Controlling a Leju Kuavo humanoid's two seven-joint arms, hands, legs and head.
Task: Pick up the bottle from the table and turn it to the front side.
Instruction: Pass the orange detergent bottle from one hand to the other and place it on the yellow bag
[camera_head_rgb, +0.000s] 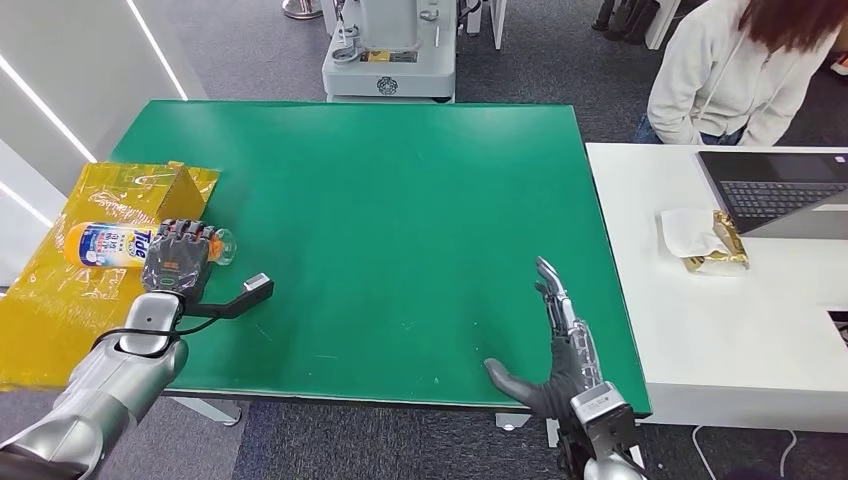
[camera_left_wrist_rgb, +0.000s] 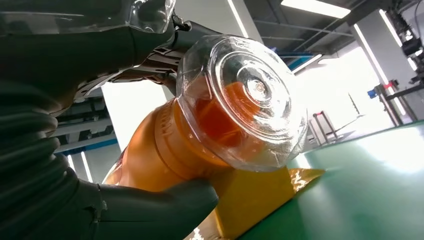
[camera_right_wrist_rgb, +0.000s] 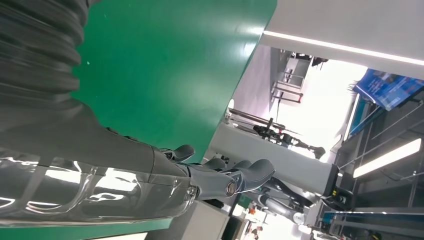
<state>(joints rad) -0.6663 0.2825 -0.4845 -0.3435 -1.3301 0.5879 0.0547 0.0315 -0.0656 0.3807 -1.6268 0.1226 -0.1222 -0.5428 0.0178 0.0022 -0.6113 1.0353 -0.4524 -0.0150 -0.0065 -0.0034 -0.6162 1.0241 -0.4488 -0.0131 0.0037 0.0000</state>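
An orange Tide bottle (camera_head_rgb: 105, 245) with a clear cap lies on its side on yellow film (camera_head_rgb: 60, 300) at the left end of the green table (camera_head_rgb: 400, 180). My left hand (camera_head_rgb: 178, 255) is wrapped over its neck end and grips it. In the left wrist view the bottle (camera_left_wrist_rgb: 165, 145) sits between the thumb (camera_left_wrist_rgb: 150, 210) and the fingers above it, clear cap (camera_left_wrist_rgb: 245, 100) toward the camera. My right hand (camera_head_rgb: 560, 350) hovers near the table's front right edge, fingers straight and apart, holding nothing. The right wrist view shows the right hand (camera_right_wrist_rgb: 215, 177) above the green top.
A yellow wedge-shaped box (camera_head_rgb: 175, 190) stands just behind the bottle. To the right, a white table (camera_head_rgb: 700, 340) carries a laptop (camera_head_rgb: 780, 190), a white cloth and a gold packet (camera_head_rgb: 725, 250). A person (camera_head_rgb: 730, 70) sits behind it. A grey machine base (camera_head_rgb: 390, 55) stands beyond the table.
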